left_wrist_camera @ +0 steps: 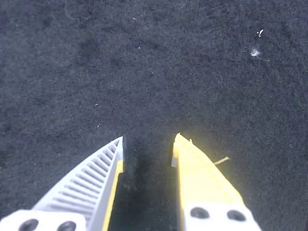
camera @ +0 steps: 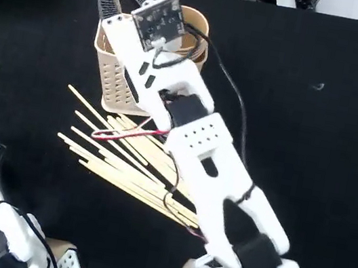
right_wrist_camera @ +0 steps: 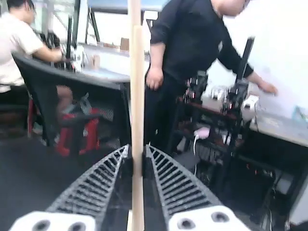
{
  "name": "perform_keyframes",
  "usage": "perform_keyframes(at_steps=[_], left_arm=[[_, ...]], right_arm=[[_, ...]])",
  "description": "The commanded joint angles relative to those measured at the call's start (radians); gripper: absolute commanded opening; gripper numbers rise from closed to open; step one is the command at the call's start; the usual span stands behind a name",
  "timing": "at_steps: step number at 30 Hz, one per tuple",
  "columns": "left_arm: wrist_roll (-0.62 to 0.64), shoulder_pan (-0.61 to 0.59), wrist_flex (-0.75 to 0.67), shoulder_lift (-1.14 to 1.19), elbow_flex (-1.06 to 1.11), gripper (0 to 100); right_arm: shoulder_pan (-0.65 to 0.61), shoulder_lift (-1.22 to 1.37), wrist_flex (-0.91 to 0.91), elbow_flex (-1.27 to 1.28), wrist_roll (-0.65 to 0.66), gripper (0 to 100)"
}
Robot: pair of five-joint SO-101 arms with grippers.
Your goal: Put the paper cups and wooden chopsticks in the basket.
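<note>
Now: chopsticks (right_wrist_camera: 136, 72) pinched between closed right jaws.

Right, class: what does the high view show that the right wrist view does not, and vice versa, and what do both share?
The high view adds the cream perforated plastic basket, a brown paper cup at it, partly behind the arm, and a pile of pale wooden chopsticks on the black table. The right wrist view adds a close look at the ribbed fingers pressing from both sides, and a room behind. Both show the right gripper shut on thin wooden chopsticks.
</note>
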Motion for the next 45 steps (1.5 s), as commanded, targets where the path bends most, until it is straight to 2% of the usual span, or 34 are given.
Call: perform_keyframes(at_steps=[1,6,11,19,25,28,31,33,39,45], left_arm=[[0.000,0.010,-0.015,-0.023,-0.015,17],[0.000,0.010,-0.015,-0.023,-0.015,17],[0.000,0.010,-0.015,-0.023,-0.015,17],[0.000,0.010,-0.015,-0.023,-0.015,17],[0.000,0.010,-0.015,-0.021,-0.016,17],[0.000,0.010,-0.015,-0.018,-0.016,17],[0.000,0.019,-0.015,-0.018,-0.015,17],[-0.002,0.038,-0.011,-0.018,-0.015,17],[-0.002,0.041,-0.009,-0.017,-0.015,17],[-0.002,0.038,-0.008,-0.017,-0.012,17]], right_arm=[[0.037,0.001,-0.009,-0.004,-0.009,1.1],[0.040,-0.002,0.127,0.044,-0.046,2.5],[0.057,-0.062,0.350,-0.012,-0.158,17.5],[0.057,-0.357,0.707,-0.004,-0.164,13.1],[-0.017,-0.579,1.013,0.317,-0.163,11.4],[-0.098,-0.615,0.993,0.578,-0.161,15.8],[-0.167,-0.601,0.818,0.811,-0.161,24.1],[-0.207,-0.575,0.677,0.932,-0.161,26.3],[-0.264,-0.450,0.611,0.969,-0.055,20.0],[-0.265,-0.292,0.620,0.909,0.028,19.1]])
